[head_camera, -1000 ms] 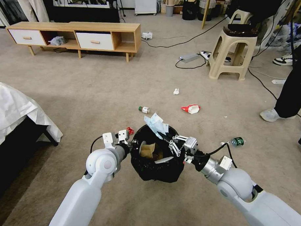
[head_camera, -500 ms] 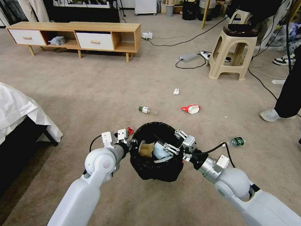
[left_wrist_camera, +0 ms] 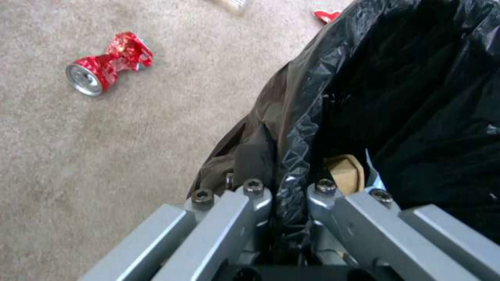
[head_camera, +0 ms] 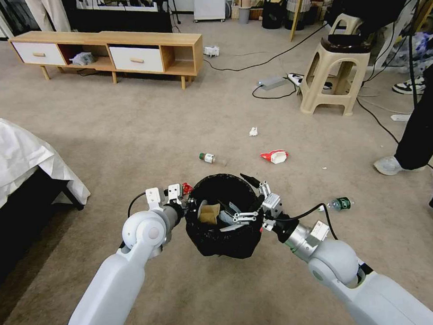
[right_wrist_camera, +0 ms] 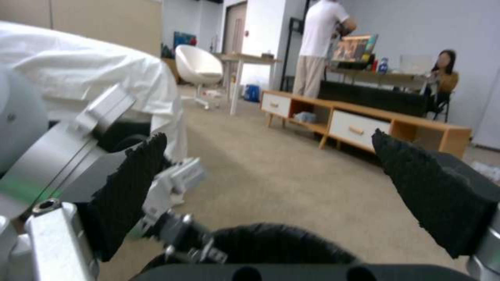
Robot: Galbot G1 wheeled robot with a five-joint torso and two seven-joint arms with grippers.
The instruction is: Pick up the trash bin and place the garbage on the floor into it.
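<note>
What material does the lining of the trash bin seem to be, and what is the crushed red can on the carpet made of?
The trash bin lining looks like thin glossy black plastic film: it is crinkled, with shiny folds over the rim, where the left gripper pinches it. The crushed red can seems to be thin metal, probably aluminium: its end is bare silver and its printed wall is buckled.

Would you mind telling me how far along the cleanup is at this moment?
Done: the bin is held up by the left claw, shut on its rim, with brown paper inside. In hand: the right claw is open over the bin. Left on the carpet: a red can, two bottles, a wrapper and a white wad.
</note>
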